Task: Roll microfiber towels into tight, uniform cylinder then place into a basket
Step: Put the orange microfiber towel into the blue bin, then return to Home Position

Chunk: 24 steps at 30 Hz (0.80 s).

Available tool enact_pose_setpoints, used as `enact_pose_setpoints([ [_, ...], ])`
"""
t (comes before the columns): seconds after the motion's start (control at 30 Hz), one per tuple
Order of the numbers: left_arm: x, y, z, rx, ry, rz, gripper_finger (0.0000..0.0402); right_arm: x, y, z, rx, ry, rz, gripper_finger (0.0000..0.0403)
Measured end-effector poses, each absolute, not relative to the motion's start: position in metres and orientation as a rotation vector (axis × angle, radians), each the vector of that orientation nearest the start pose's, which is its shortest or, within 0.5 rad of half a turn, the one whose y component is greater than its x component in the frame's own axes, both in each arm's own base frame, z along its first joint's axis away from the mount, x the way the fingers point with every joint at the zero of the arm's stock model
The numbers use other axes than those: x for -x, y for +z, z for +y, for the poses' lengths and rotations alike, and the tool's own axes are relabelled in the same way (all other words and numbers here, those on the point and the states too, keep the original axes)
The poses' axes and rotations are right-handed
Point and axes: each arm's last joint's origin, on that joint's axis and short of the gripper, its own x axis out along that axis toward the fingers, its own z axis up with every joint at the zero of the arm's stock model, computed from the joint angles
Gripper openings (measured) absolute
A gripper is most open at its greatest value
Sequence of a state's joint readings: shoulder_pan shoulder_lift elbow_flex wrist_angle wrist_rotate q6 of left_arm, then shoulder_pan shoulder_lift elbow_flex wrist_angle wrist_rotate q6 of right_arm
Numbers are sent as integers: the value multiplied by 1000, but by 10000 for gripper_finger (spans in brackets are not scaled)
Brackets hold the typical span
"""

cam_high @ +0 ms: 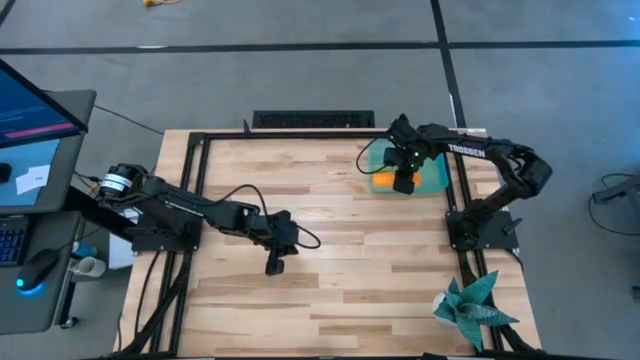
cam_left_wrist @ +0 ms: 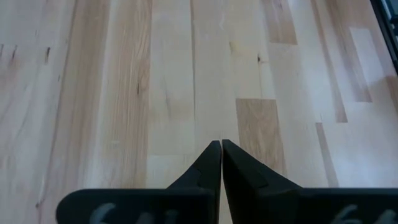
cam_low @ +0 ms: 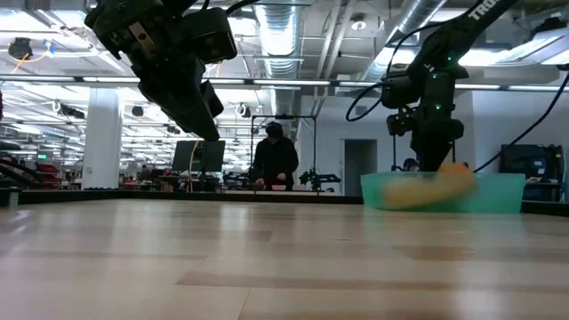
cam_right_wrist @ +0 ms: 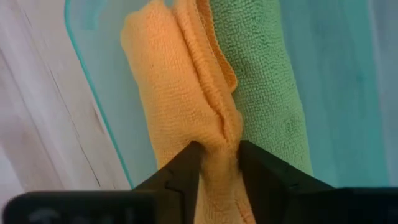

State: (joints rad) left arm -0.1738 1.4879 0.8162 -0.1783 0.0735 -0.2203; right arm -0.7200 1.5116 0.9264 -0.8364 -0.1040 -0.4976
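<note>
The basket, a translucent teal tray, stands at the table's far right. In it lie the rolled orange towel and, beside it, the rolled lime green towel. My right gripper reaches down into the tray and is opening around the orange roll; it also shows in the right wrist view. My left gripper hangs shut and empty above the table's middle; its closed fingers show in the left wrist view. My right gripper is letting go of a raised fold of the orange towel roll between its two fingers. The fingers come from above, pointing down into the tray, and lie across the roll. The roll lies in the tray, alongside the green roll.
A potted plant with dark teal spiky leaves stands at the table's near right corner. A black frame rail runs round the table. A laptop and mouse sit off the left side. A person stands far off in the room behind.
</note>
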Motion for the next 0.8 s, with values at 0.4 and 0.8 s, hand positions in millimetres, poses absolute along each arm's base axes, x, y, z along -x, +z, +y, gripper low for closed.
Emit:
enact_pose_setpoints([
  [0.4, -290, 190, -35, 261, -157, 858, 3, -195, 195, -167, -162, -157, 1389, 206],
  [0.8, -282, 237, -6, 208, -116, 676, 3, -170, 260, -142, -79, -260, 1167, 217],
])
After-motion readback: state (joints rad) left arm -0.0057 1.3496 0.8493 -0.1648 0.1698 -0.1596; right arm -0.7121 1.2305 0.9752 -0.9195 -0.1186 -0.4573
